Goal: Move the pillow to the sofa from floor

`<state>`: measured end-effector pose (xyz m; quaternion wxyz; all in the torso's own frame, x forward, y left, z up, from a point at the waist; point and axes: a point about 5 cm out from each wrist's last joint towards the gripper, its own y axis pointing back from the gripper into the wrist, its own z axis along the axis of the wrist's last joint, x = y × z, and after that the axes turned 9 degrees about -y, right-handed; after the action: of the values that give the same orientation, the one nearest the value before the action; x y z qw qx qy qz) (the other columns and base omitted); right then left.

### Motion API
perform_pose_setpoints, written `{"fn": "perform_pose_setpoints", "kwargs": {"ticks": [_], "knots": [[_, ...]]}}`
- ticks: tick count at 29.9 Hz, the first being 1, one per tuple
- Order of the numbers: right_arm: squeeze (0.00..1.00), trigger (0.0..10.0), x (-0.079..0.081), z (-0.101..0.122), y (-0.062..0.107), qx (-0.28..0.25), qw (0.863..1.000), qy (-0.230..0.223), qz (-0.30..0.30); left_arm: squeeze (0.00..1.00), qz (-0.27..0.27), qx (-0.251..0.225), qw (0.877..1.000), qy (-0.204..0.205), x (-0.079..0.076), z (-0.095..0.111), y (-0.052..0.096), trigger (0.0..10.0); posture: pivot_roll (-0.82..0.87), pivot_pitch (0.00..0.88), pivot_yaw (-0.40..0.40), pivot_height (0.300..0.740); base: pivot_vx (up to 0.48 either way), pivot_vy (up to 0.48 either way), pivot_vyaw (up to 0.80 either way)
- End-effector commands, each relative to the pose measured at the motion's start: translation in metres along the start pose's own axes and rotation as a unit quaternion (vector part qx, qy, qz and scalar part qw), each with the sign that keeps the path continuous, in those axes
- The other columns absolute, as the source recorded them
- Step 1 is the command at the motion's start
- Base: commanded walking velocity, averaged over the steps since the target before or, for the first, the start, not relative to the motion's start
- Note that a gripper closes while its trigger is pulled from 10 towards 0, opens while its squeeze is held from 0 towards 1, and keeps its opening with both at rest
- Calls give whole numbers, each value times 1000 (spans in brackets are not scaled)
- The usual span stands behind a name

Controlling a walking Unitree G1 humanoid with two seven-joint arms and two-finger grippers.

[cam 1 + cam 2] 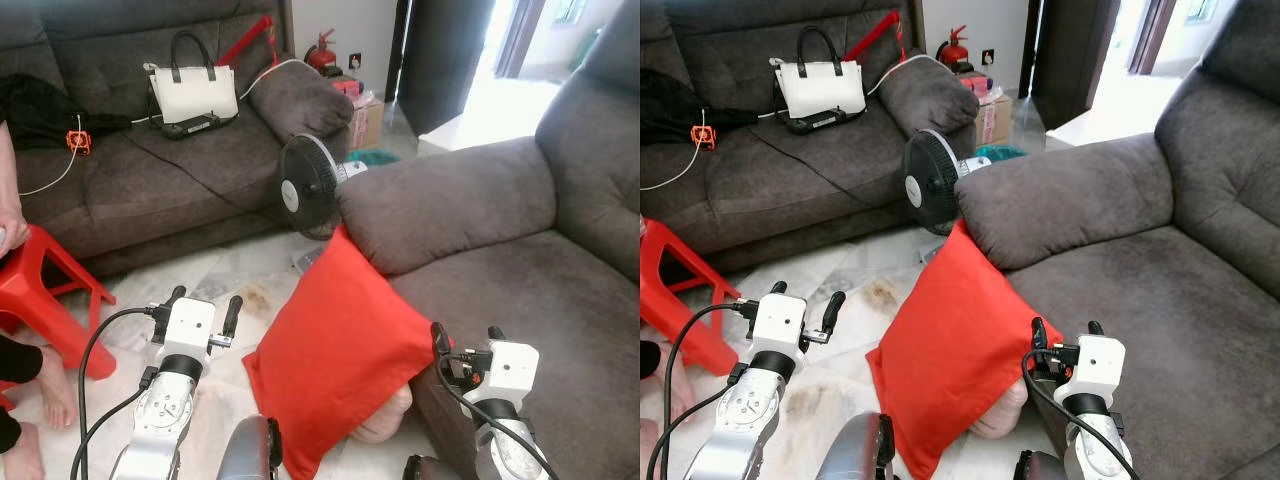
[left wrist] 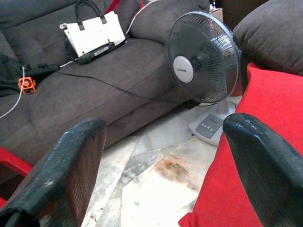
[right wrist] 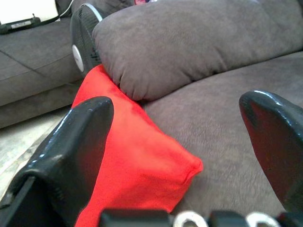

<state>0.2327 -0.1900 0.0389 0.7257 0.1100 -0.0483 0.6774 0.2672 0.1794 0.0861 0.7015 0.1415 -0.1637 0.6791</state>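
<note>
A red pillow point(image 1: 335, 345) stands on edge on the floor, leaning against the front of the grey sofa point(image 1: 520, 270) on my right, its top corner tucked under the sofa's armrest point(image 1: 440, 200). My left gripper point(image 1: 205, 307) hangs open over the floor tiles, just left of the pillow. My right gripper point(image 1: 466, 342) is open at the sofa's front edge, beside the pillow's right corner point(image 3: 189, 168). Neither gripper touches the pillow.
A black standing fan point(image 1: 308, 186) stands behind the pillow. A second grey sofa point(image 1: 150, 170) at the back holds a white handbag point(image 1: 193, 93) and cables. A red plastic stool point(image 1: 45, 285) and a person's bare feet point(image 1: 55, 385) are at the left.
</note>
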Motion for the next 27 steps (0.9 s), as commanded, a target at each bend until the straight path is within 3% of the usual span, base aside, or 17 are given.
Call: {"fn": "perform_pose_setpoints", "kwargs": {"ticks": [1, 4, 8, 27], "knots": [[0, 10000, 1, 2, -2, -3, 1000, -1, 1, 0, -2, -2, 1000, 4, 2, 1, -1, 10000, 76, 8, 11, 618, 0, 0, 0], [0, 10000, 3, 3, -2, -5, 1000, 9, 9, 0, -3, -1, 1000, 4, 2, 1, -1, 10000, 76, 7, 11, 618, 0, 0, 0], [0, 10000, 4, 2, -3, -3, 1000, 9, 10, 0, -3, -1, 1000, 5, 2, 1, -1, 10000, 79, 5, 10, 618, 0, 0, 766], [0, 10000, 3, -2, -2, 5, 1000, -2, 2, 0, -5, 0, 1000, 7, 2, 1, -2, 10000, 79, 10, 12, 618, 282, 0, 0]]}}
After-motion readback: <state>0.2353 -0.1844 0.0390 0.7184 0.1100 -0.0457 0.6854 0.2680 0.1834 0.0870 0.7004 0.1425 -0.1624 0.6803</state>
